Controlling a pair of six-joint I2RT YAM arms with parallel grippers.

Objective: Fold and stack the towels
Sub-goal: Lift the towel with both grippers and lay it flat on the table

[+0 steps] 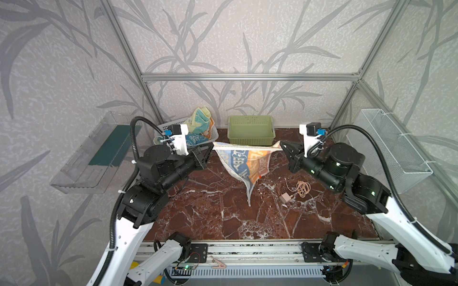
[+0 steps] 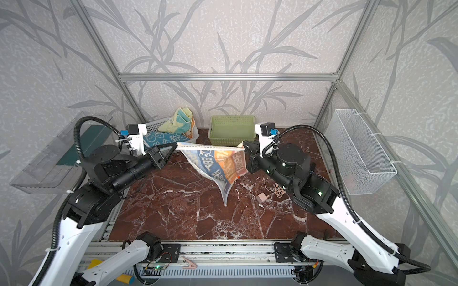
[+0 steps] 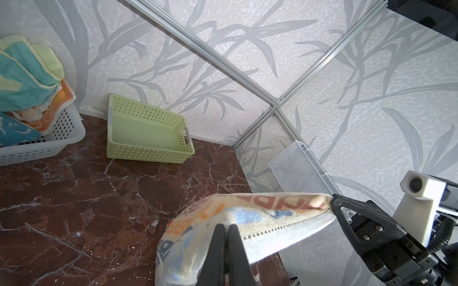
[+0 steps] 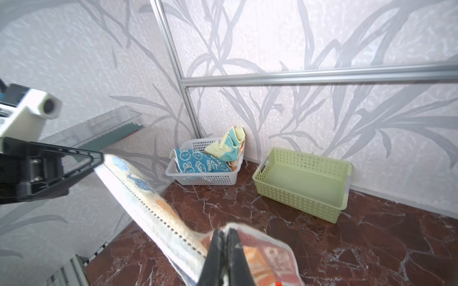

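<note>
Around me first: green basket (image 1: 250,139) sits at the back wall on the marble table (image 1: 210,218). Just left of green basket is a white basket (image 1: 165,126) w/ towels heaped in it. I count 3 showing: blue bunny towel (image 4: 198,164), pale-yellow towel (image 4: 231,142) on top, orange towel (image 3: 50,112) under that. In front of green basket and to its right, a charger plug (image 1: 285,198) w/ its coiled cable (image 1: 302,188) lies on the marble, near the hanging cloth's low corner but apart from it. Further right of green basket, a wire mesh basket (image 1: 396,151) hangs on the side wall. Far left of it, a clear tray (image 1: 74,173) hangs on the other wall. So: 2 plastic baskets, 1 mesh, 1 tray, 1 plug.

The striped towel (image 1: 247,164) hangs in the air right in front of green basket, top edge pulled straight btwn my 2 claws, rest drooping to a point. Whether that point touches the marble, can't tell. L claw (image 1: 212,146) is pinched tight on the left corner, R claw (image 1: 281,144) pinched tight on the right corner. Both wrist views show jaws closed on cloth. 4 towels seen in all.
</note>
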